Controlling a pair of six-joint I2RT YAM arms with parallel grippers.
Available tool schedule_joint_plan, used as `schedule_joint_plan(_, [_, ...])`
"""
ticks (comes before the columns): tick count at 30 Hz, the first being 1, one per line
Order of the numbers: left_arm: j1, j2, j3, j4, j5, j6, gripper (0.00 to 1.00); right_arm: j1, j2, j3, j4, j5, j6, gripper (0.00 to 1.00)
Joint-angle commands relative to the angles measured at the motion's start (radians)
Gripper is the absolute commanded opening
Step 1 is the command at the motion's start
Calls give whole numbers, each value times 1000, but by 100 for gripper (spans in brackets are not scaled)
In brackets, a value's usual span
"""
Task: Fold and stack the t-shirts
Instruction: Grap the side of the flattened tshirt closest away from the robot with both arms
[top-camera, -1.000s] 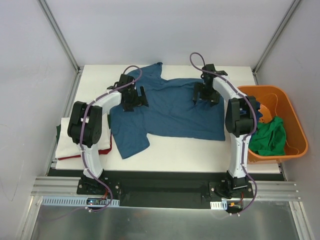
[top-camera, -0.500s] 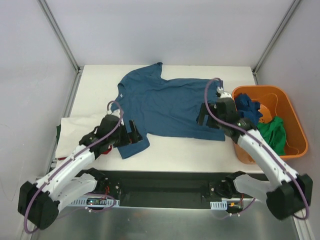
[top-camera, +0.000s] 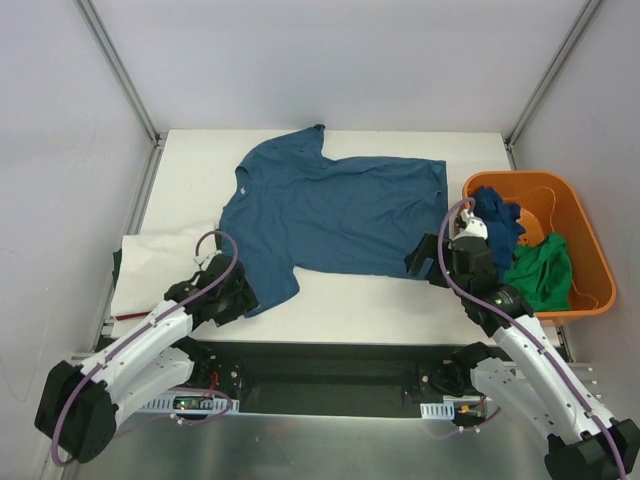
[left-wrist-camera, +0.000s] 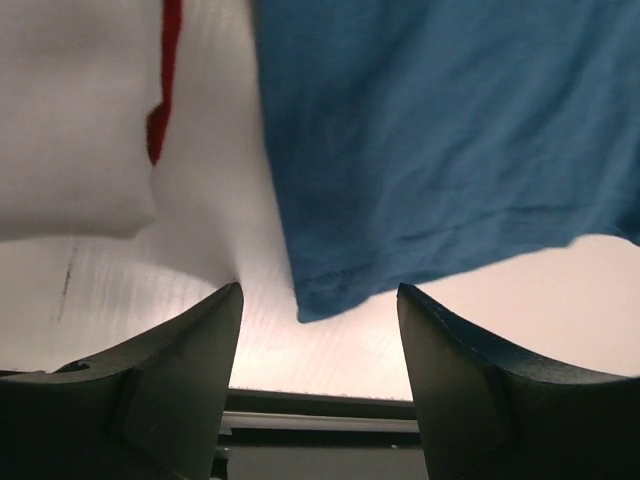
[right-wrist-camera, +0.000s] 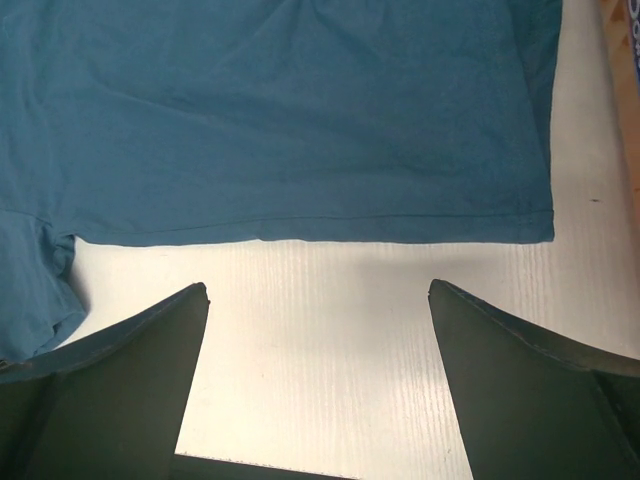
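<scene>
A blue t-shirt (top-camera: 335, 210) lies spread flat on the white table, its collar at the left. My left gripper (top-camera: 238, 296) sits low at the tip of the near sleeve. In the left wrist view the sleeve (left-wrist-camera: 450, 150) ends in a corner just ahead of the left gripper (left-wrist-camera: 318, 292), whose jaws stand apart with nothing in them. My right gripper (top-camera: 425, 260) hovers at the near right hem corner. In the right wrist view the hem (right-wrist-camera: 300, 230) lies beyond the right gripper (right-wrist-camera: 318, 288), wide open over bare table.
A folded white t-shirt (top-camera: 150, 265) lies at the table's left edge with a red one (left-wrist-camera: 170, 60) under it. An orange basket (top-camera: 585, 235) at the right holds a dark blue t-shirt (top-camera: 497, 225) and a green one (top-camera: 545, 275). The table's near edge lies right behind both grippers.
Both arms pulled back from the far part of the blue t-shirt to its near edge, leaving it lying flat and uncovered. The left jaws have narrowed somewhat.
</scene>
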Motion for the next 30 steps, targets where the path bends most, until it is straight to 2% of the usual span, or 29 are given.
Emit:
schedule_joint_plan(1, [7, 93, 25, -11, -83, -31, 63, -1, -16, -20, -26, 52, 22, 96])
schedule_joint_plan(5, [7, 193, 19, 32, -91, -38, 57, -1, -25, -27, -41, 77, 21, 96])
schedule_joint_plan(7, [7, 216, 25, 55, -80, -28, 40, -1, -33, -31, -41, 73, 17, 97])
schedule_joint_plan(9, [7, 246, 34, 92, -74, -15, 29, -1, -34, -31, -49, 78, 16, 97])
schedule_joint_plan(10, [7, 257, 49, 95, -75, -8, 12, 1, -39, -31, -52, 81, 16, 96])
schedule_joint_plan(11, [7, 277, 63, 99, -78, -1, 2, 1, -40, -31, -59, 86, 14, 96])
schedule_joint_plan(17, [20, 323, 249, 95, -158, 149, 0, -1, -20, -14, -98, 46, 45, 96])
schedule_joint_plan(22, [155, 394, 456, 95, -161, 264, 0, -2, -10, 3, -129, 21, 83, 96])
schedule_joint_plan(24, [166, 414, 540, 92, -181, 337, 0, -2, -7, 7, -133, 17, 77, 96])
schedule_joint_plan(30, [224, 440, 642, 60, -180, 380, 0, -2, 21, 9, -199, 58, 112, 96])
